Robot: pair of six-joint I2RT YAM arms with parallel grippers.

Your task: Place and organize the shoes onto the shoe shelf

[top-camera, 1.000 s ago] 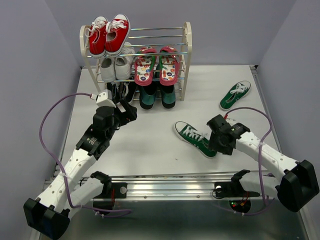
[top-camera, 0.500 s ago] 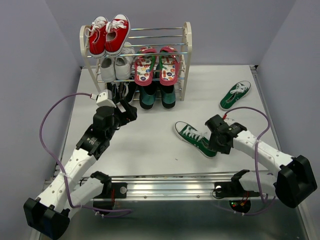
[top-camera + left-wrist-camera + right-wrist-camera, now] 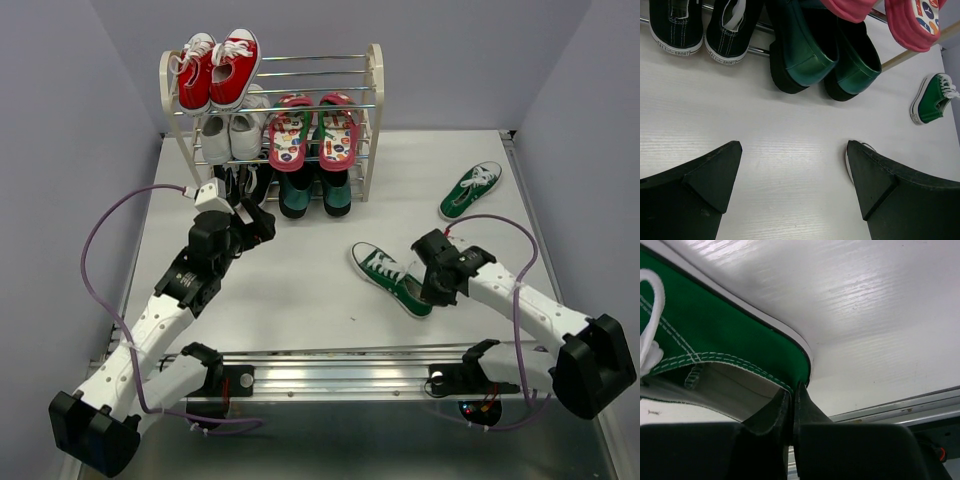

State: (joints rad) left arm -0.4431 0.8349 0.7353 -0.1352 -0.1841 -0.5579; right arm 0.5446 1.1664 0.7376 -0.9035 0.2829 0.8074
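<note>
Right claw (image 3: 792, 397) had the near green sneaker (image 3: 390, 277) pinched at the heel end

On the wrist cam the claw was clamped tight on the fabric rim at the back of the shoe. I think it was the heel collar, but that view was too close to be sure. The sneaker lay on the tabletop (image 3: 300, 300), right of centre. The far green sneaker (image 3: 470, 190) sat well apart from it, near the right edge. My left claw (image 3: 792, 165) hung wide open, holding nothing, just in front of the teal slip-ons (image 3: 825, 60) on the bottom tier of the shoe shelf (image 3: 373, 110), with the red flip-flops (image 3: 313, 132) on the tier above.
</note>
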